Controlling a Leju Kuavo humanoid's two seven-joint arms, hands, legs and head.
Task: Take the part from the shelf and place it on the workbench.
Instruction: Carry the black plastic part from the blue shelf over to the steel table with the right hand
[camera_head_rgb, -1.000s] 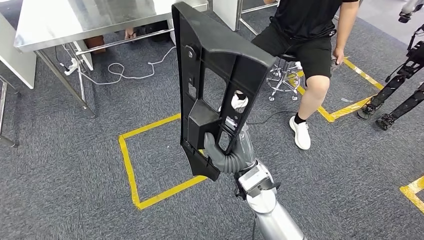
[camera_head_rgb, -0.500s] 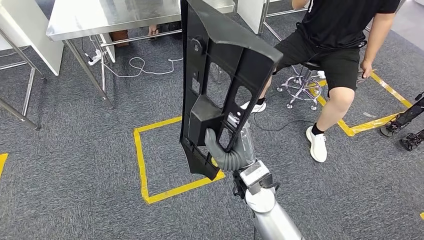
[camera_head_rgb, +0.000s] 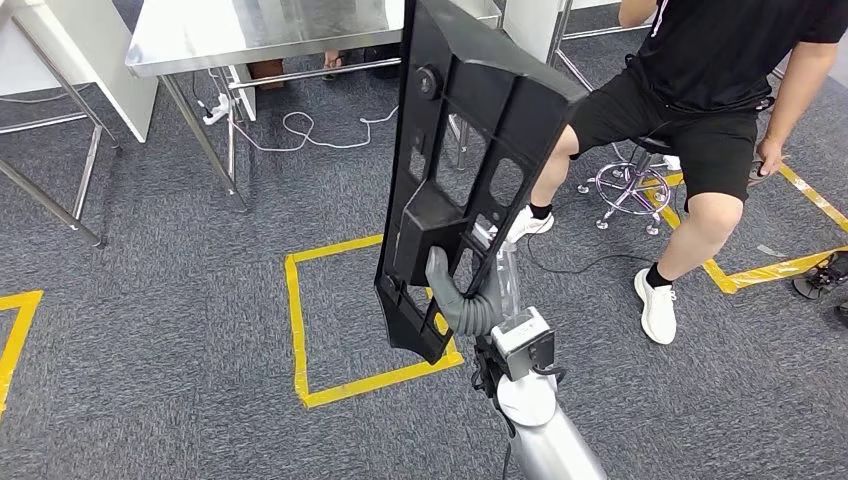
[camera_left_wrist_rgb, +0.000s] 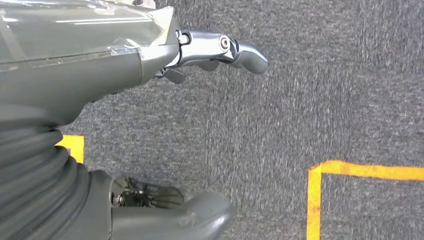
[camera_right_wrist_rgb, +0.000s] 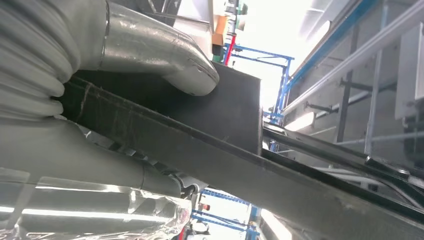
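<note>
A long black plastic part (camera_head_rgb: 470, 130) with ribs and cut-outs stands nearly upright in front of me. My right hand (camera_head_rgb: 462, 305) grips it near its lower end, thumb pressed against its raised box. In the right wrist view the thumb (camera_right_wrist_rgb: 165, 55) presses on the part's dark flat face (camera_right_wrist_rgb: 235, 115). The steel workbench (camera_head_rgb: 250, 35) stands ahead at the upper left, beyond the part. My left hand (camera_left_wrist_rgb: 85, 60) hangs over grey carpet, its fingers (camera_left_wrist_rgb: 235, 47) and thumb (camera_left_wrist_rgb: 200, 215) apart with nothing between them.
A person in black (camera_head_rgb: 700, 90) sits on a chrome stool (camera_head_rgb: 630, 185) at the right. A yellow tape square (camera_head_rgb: 296, 320) marks the carpet below the part. A white cable (camera_head_rgb: 320, 130) lies under the workbench. White panels (camera_head_rgb: 60, 60) stand at the left.
The whole picture has shifted right, so the camera has turned left; the workbench now sits nearer the middle. The part stays in my right hand, tilted a little more.
</note>
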